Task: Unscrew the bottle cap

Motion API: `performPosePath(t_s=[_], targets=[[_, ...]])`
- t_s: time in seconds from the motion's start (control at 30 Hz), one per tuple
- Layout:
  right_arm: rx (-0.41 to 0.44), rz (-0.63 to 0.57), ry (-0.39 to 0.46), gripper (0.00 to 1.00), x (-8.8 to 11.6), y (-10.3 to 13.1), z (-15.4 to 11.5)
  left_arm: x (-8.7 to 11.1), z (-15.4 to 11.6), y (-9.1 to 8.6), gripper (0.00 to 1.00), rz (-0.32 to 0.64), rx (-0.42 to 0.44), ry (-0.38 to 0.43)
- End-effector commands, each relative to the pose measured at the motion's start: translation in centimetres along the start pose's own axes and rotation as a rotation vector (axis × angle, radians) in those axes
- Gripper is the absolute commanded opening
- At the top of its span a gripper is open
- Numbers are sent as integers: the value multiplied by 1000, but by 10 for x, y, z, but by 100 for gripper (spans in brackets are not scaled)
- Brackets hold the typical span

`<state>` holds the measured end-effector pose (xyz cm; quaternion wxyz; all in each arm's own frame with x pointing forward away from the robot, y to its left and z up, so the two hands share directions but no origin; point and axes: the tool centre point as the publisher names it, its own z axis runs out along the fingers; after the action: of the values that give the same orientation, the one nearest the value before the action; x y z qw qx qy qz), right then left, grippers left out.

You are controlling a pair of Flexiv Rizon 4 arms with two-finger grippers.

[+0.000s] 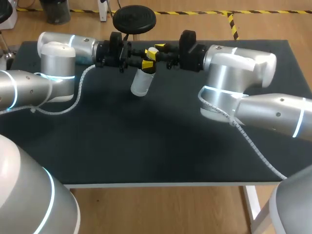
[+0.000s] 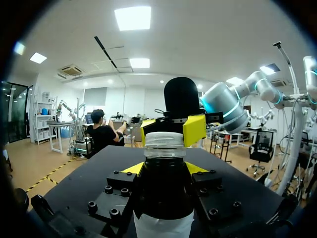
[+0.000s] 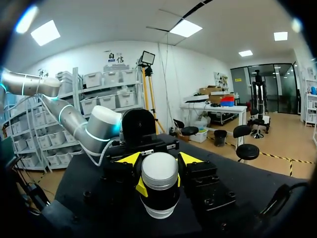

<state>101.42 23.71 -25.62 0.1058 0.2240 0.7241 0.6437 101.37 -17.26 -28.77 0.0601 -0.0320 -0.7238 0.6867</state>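
A dark bottle (image 1: pixel 141 84) with a white label hangs tilted above the back of the table. My left gripper (image 1: pixel 145 65) is shut on its neck from the left. In the left wrist view the dark bottle (image 2: pixel 163 193) stands between that gripper's yellow tips, with the white cap (image 2: pixel 164 139) ahead. My right gripper (image 1: pixel 155 52) comes in from the right, and its yellow fingertips (image 2: pixel 194 130) press on both sides of the cap (image 1: pixel 152 50). The right wrist view has the cap (image 3: pixel 159 171) end-on between that arm's own fingers (image 3: pixel 190 158).
The black table (image 1: pixel 146 146) lies below the bottle. My two arms' thick silver links (image 1: pixel 53 68) (image 1: pixel 234 78) sit over its left and right sides, each with a white coiled cable (image 1: pixel 80 92).
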Motion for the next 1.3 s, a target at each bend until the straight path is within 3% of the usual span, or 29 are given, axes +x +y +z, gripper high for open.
performPosePath(t_s=[0.03,0.4,0.77,1.3], targets=[[30,-17,97,0,-5,1,0,-4,1,2,0,0,1,5],[167,-194,433,0,-6,4,3,-4,1,2,0,0,1,5],[259,-320,709,0,0,9,4,-4,1,2,0,0,1,5],[438,-467,952,0,-4,14,-5,-4,1,2,0,0,1,5]])
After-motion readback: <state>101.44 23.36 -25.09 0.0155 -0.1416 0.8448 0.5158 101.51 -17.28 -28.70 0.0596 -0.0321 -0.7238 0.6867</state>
